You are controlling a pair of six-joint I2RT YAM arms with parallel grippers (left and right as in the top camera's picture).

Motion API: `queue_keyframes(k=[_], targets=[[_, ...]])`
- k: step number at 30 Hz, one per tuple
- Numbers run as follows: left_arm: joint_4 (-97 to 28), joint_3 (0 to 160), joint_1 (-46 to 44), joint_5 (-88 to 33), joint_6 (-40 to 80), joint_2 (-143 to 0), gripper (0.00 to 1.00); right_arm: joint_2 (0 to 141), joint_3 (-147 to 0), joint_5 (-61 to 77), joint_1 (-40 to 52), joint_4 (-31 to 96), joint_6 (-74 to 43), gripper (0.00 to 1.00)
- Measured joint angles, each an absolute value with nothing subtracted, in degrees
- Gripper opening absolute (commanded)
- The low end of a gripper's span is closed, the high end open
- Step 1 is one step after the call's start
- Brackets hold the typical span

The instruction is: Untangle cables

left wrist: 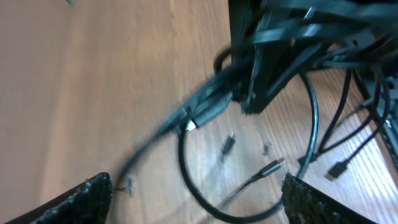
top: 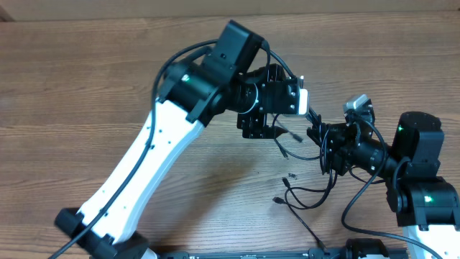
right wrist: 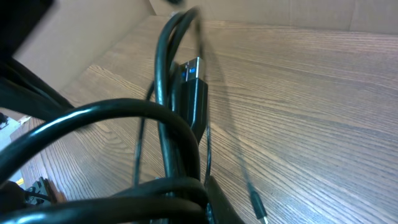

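Both arms meet over mid-table, with the cables [top: 307,191] trailing just below them.
Left gripper [left wrist: 199,202] is spread wide above the loops. Right gripper [top: 317,134] is wrapped in cords, its grip unclear. The table [top: 79,79] stretches wide leftward.

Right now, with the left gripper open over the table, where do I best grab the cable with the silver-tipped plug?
Probably the cord just behind the silver-tipped plug, coming in from the side with the left gripper, jaws across the cord. That stretch hangs in the air from the right gripper, apart from the other cables.
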State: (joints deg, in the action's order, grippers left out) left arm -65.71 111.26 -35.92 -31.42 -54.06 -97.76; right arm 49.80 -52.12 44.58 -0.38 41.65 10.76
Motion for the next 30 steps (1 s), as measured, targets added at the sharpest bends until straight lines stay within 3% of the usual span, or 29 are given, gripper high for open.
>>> queue_keyframes(k=[6,15,20,22,25,26,30], targets=[[-63.57,111.48,-35.92,-31.40,-54.19,-92.77,0.89,50.81,-52.12,45.04,-0.38,41.63,10.76,0.08],[-63.64,111.53,-35.92,-31.14,-54.22,-96.40,0.92,50.92,-52.12,46.30,-0.38,41.63,10.79,0.08],[-64.42,111.53,-35.92,-30.98,-54.22,-98.98,0.88,50.92,-52.12,46.63,-0.38,41.60,10.79,0.08],[-64.75,111.53,-35.92,-30.96,-54.22,-100.05,0.69,50.92,-52.12,47.13,-0.38,41.63,10.79,0.08],[-64.86,111.53,-35.92,-30.96,-54.37,-101.14,0.14,50.92,-52.12,47.46,-0.38,41.65,10.74,0.08],[-64.90,111.53,-35.92,-30.96,-54.28,-101.34,0.04,50.92,-52.12,47.59,-0.38,41.60,10.76,0.08],[-65.19,111.53,-35.92,-31.00,-54.39,-101.43,0.04,50.92,-52.12,47.64,-0.38,41.60,10.76,0.09]])
